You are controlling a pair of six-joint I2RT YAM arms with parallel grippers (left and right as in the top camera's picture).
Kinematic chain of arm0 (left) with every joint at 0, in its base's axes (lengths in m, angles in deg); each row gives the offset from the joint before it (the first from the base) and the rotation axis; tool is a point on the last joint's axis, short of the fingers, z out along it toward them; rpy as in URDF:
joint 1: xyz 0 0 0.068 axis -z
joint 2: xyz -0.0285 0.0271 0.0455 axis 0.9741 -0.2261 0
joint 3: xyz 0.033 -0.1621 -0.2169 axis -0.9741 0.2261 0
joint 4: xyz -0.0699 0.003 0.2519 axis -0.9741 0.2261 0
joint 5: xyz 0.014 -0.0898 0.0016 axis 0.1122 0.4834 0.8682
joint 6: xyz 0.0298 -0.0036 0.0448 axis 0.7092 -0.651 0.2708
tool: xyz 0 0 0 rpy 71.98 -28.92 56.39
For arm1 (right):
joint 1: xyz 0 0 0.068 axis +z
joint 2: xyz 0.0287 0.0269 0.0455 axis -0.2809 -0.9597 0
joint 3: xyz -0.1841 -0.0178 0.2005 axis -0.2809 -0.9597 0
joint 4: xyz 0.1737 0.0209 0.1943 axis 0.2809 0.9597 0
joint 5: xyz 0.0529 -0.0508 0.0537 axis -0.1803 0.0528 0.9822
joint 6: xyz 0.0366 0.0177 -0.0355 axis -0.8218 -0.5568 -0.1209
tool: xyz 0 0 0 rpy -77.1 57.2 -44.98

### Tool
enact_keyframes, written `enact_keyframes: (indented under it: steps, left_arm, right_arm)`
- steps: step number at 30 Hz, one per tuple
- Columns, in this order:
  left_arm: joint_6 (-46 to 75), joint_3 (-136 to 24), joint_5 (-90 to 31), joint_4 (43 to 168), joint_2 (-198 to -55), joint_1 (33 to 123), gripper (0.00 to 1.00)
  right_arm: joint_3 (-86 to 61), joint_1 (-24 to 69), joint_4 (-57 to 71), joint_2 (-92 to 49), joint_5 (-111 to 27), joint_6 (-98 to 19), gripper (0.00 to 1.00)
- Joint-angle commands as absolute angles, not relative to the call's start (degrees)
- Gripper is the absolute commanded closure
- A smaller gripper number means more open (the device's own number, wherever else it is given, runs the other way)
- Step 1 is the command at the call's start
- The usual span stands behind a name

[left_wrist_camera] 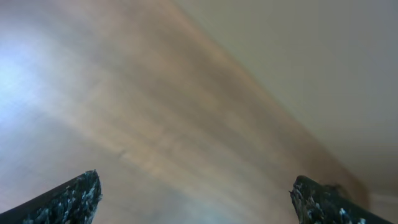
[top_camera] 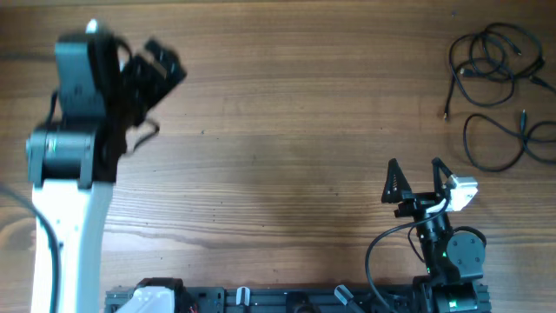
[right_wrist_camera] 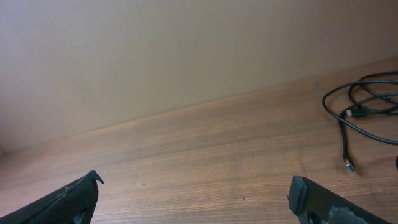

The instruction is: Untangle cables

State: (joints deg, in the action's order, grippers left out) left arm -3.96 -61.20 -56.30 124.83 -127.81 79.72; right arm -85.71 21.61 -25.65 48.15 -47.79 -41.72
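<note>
Closest to the robot's base, the right pincer [top_camera: 415,167] hovers low over the bench [top_camera: 287,130] with its two fingers spread wide and nothing between them. Its wrist view shows bare wood just ahead and, off to the right, a strand ending in a small blue-tipped plug [right_wrist_camera: 349,164].

Farther out, at the bench's far right corner, lie the cables [top_camera: 497,68]: an overlapping knot of loops at the back and a looser single loop just nearer. How many cords there are is hard to tell.

At the far left, well apart from all this, the left pincer [top_camera: 163,63] is raised with its fingers equally spread and empty; its own view is blurred.

The task looks unfinished, with the step in hand being the left arm's return to rest. The next reach probably goes best if the right pincer takes the near, loose loop or a free plug end rather than the knot's middle, closes on one strand only, and draws it slowly sideways. Pulling hard risks tightening the crossings or dragging everything off the edge.
</note>
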Motion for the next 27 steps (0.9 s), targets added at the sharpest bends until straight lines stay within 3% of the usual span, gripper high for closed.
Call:
enact_keyframes:
  steps: [1, 8, 17, 27]
  left_arm:
    - [-3.48, -46.19, -59.39, 124.07, -117.34, 76.81, 0.0]
    - [-1.52, -20.35, -58.16, 112.59, -94.02, 73.49, 0.0]
    - [29.8, 7.99, -41.53, 83.08, -70.26, 73.49, 0.0]
    - [54.22, 20.54, -33.92, 73.53, -60.34, 73.71, 0.0]
  right_arm:
    - [-85.73, 21.22, -25.85, 48.04, -46.88, -42.01, 0.0]
    - [-85.73, 21.22, -25.85, 48.04, -46.88, -42.03, 0.0]
    - [-85.73, 21.22, -25.85, 48.04, -46.88, -42.03, 0.0]
    - [-85.73, 21.22, -25.85, 48.04, -46.88, -41.99, 0.0]
